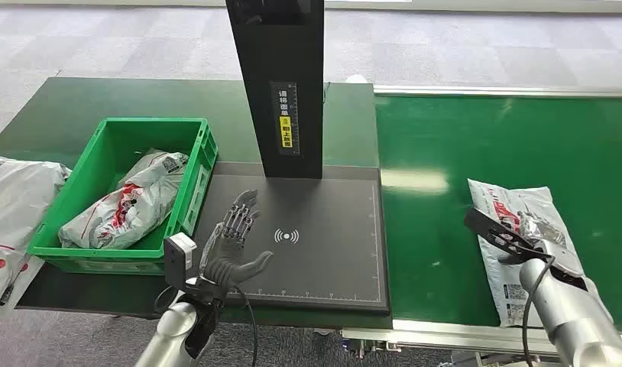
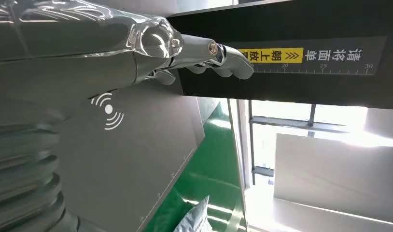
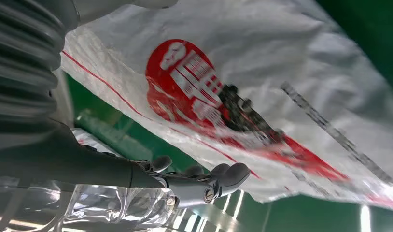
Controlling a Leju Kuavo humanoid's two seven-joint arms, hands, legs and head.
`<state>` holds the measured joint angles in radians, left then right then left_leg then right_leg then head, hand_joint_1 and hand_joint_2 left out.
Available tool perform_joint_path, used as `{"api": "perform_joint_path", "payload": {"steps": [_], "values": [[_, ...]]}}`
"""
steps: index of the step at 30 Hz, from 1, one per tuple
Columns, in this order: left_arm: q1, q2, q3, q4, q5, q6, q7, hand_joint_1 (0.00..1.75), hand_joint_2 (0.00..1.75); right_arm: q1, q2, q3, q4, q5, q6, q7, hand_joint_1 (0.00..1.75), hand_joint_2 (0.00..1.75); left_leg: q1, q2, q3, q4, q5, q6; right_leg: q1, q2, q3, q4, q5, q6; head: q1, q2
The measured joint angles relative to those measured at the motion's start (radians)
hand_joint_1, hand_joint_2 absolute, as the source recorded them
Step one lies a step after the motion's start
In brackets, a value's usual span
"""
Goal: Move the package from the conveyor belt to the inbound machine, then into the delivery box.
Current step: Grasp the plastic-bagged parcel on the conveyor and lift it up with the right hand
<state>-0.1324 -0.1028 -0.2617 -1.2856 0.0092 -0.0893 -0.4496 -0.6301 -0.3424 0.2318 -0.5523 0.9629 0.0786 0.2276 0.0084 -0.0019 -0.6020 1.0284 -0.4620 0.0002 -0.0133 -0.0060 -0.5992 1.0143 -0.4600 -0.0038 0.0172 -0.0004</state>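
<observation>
Right hand (image 1: 522,237) over package (image 1: 514,206) (lying on conveyor belt (image 1: 445,145)).

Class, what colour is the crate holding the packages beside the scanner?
Green crate, clearest in the head view.

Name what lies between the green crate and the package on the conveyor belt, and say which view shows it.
In the head view, the dark scanner pad of the inbound machine lies between the green crate and the package, with the open left hand over it, then bare green belt.

Bright even overhead light, glare streak on the conveyor belt (image 1: 415,180), blown-out window (image 2: 329,116) backlight.
</observation>
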Motion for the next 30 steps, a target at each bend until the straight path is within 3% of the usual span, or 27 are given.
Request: {"api": "perform_joint_path", "payload": {"steps": [3, 7, 17, 26, 30], "values": [[-0.002, -0.003, 0.000, 0.000, -0.001, 0.000, 0.002, 0.00, 1.75, 0.001, -0.005, 0.013, 0.014, 0.015, 0.012, 0.024, 0.00, 1.75, 0.000, 0.000, 0.000, 0.000, 0.000, 0.000, 0.000, 0.000, 0.000, 0.000, 0.000, 0.000, 0.000, 0.000], [-0.006, -0.005, 0.000, 0.000, -0.001, 0.000, 0.010, 0.00, 1.75, 0.006, -0.014, 0.027, 0.026, 0.030, 0.037, 0.052, 1.71, 1.75, 0.000, 0.000, 0.000, 0.000, 0.000, 0.000, 0.000, 0.000, 0.000, 0.000, 0.000, 0.000, 0.000, 0.000], [-0.009, -0.004, 0.000, 0.000, -0.001, 0.007, 0.013, 0.00, 1.75, 0.019, -0.023, 0.032, 0.019, 0.014, 0.116, -0.003, 1.75, 1.75, 0.000, 0.000, 0.001, 0.000, 0.000, 0.000, 0.000, 0.000, 0.001, 0.000, 0.000, 0.000, 0.000, 0.000], [-0.020, -0.004, -0.002, 0.006, 0.004, 0.017, 0.013, 0.00, 1.75, 0.016, -0.025, 0.031, 0.000, -0.046, 0.230, -0.108, 1.75, 1.75, 0.002, 0.001, 0.006, 0.000, 0.000, 0.000, 0.001, 0.001, 0.006, -0.001, 0.000, 0.000, 0.000, 0.000], [-0.018, -0.003, -0.002, 0.009, 0.008, 0.020, 0.010, 0.00, 1.75, 0.025, -0.024, 0.031, -0.016, -0.058, 0.155, -0.153, 1.75, 1.75, 0.001, 0.001, 0.006, 0.000, 0.000, 0.000, 0.001, 0.001, 0.007, -0.001, 0.000, 0.000, 0.000, 0.000]]}}
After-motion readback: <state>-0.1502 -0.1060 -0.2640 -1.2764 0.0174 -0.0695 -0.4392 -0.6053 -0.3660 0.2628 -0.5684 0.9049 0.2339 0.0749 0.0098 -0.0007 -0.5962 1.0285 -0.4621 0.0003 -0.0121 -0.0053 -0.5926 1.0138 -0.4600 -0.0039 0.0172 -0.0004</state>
